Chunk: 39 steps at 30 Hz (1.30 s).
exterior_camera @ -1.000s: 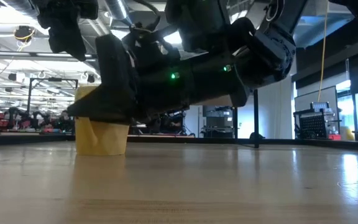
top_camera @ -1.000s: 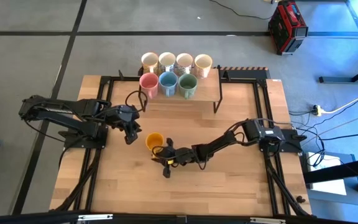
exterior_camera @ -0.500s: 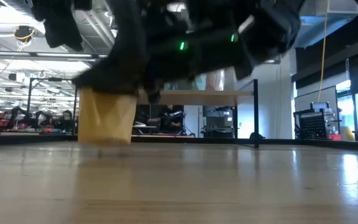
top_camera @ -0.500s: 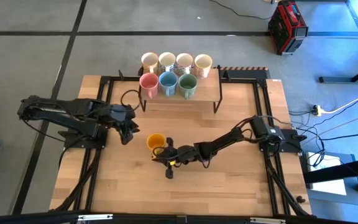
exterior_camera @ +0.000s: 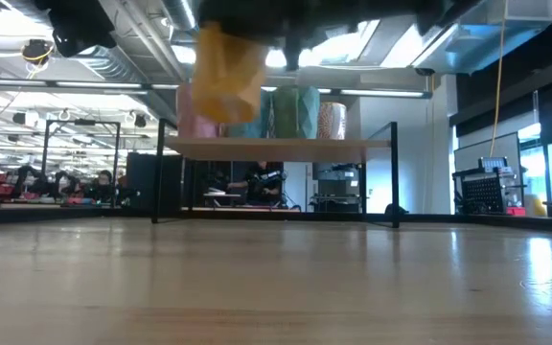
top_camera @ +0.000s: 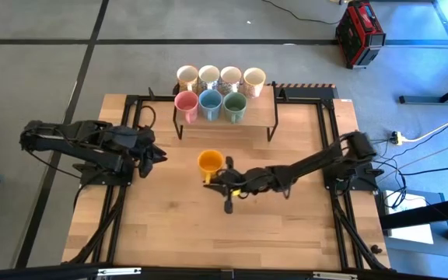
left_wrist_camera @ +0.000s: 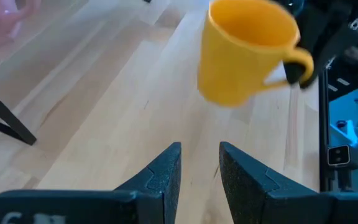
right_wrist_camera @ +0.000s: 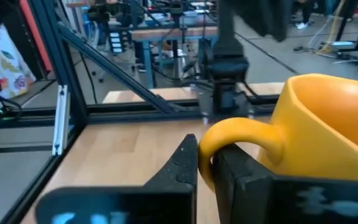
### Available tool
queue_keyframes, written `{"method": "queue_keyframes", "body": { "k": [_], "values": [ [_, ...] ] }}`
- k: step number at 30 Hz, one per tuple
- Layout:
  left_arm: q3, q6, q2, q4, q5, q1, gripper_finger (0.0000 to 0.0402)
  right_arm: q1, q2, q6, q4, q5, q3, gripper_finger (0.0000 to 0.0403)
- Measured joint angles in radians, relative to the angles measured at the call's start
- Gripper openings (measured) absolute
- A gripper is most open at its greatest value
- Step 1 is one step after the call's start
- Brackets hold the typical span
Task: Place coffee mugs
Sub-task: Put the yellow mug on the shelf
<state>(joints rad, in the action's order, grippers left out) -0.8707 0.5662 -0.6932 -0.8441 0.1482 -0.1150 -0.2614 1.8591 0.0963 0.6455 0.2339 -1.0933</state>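
Orange mug (top_camera: 209, 162) is off the table (top_camera: 162, 225), mid-table in front of the shelf (top_camera: 261, 117); only the low view shows the air gap under it (exterior_camera: 226, 69). Right wrist view shows the grip: right gripper (right_wrist_camera: 205, 165) fingers pinched on the mug's handle (right_wrist_camera: 238, 134), body beside them. Left gripper (top_camera: 155, 155) hangs at table's left, fingers partly apart, empty. Seven mugs (top_camera: 211, 103) on the shelf.

7 mugs (top_camera: 211, 102) on rack (top_camera: 263, 118) at table's (top_camera: 286, 225) far edge, 1 mug (top_camera: 208, 162) seemingly airborne before it
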Motion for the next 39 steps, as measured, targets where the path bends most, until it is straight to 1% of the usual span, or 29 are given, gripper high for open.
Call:
{"method": "queue_keyframes", "body": {
  "k": [8,11,17,23,25,31,33,39],
  "values": [
    [0.000,-0.053,0.006,0.004,-0.027,0.000,0.0103,0.030,-0.243,-0.003,-0.055,0.017,0.158,0.0007],
    [0.000,-0.054,0.006,0.007,-0.026,0.000,0.0103,0.043,-0.324,-0.007,-0.128,0.008,0.194,0.0007],
    [0.000,-0.077,0.006,0.008,-0.022,0.001,0.0103,0.079,-0.476,-0.052,-0.310,-0.029,0.199,0.0007],
    [0.000,-0.081,0.006,0.011,-0.002,0.002,0.0103,0.127,-0.585,-0.084,-0.419,-0.051,0.199,0.0007],
    [0.000,-0.081,0.006,0.010,0.000,0.002,0.0103,0.144,-0.614,-0.095,-0.480,-0.054,0.199,0.0007],
    [0.000,-0.106,0.005,0.024,0.000,0.002,0.0103,0.220,-0.699,-0.131,-0.599,-0.088,0.199,0.0007],
    [0.000,-0.106,0.006,0.029,0.000,0.002,0.0103,0.258,-0.716,-0.136,-0.634,-0.114,0.199,0.0007],
    [0.000,-0.107,0.006,0.033,0.002,0.002,0.0103,0.400,-0.747,-0.165,-0.673,-0.261,0.199,0.0007]
  ]
}}
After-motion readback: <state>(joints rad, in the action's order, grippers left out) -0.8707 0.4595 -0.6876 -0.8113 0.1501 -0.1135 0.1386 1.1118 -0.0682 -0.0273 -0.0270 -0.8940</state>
